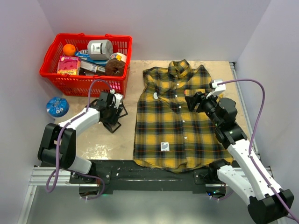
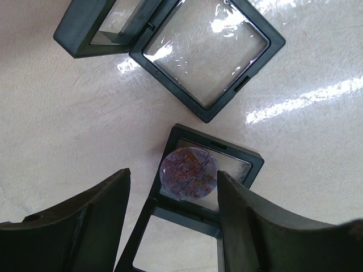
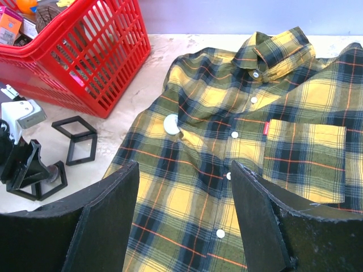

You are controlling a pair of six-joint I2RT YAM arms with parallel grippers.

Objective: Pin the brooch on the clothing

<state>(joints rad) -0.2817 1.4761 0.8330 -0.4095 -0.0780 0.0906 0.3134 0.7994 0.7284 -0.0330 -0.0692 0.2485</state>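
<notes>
**Overhead view with two wrist views.** The tan desk (image 1: 107, 140) carries a yellow-and-dark plaid shirt (image 1: 173, 126), spread flat and front up, right of centre. Its long axis runs from the near edge toward the far wall. The collar (image 1: 180, 67) points away from the arm bases and the hem lies at the near edge. A red basket (image 1: 86, 80) of groceries stands at the far left, apart from the shirt.

**Arms.** The left arm (image 1: 77, 122) reaches forward and to the right from its base. Its wrist is bent down over a cluster of black frame cases (image 1: 113, 120) between basket and shirt. The right arm (image 1: 233, 140) reaches forward and leans left, with its wrist above the shirt's chest.

**Pincers.** The left pincer (image 2: 172, 181) is released, fingers apart and gripping nothing, poised above an open case (image 2: 227, 154). The right pincer (image 3: 184, 170) is released with nothing between its fingers. It hangs over the button line, with the chest pocket (image 3: 306, 158) to one side.

**Small items.**
- The brooch (image 2: 190, 173), a round mottled purple disc, lies in that open case on the desk, between the left fingers in view. Whether it touches them cannot be told.
- A second case (image 2: 207, 56) lies open just beyond.
- A white disc (image 3: 171, 123) sits on the shirt's chest.
- A white label (image 1: 164, 146) sits near the hem.
</notes>
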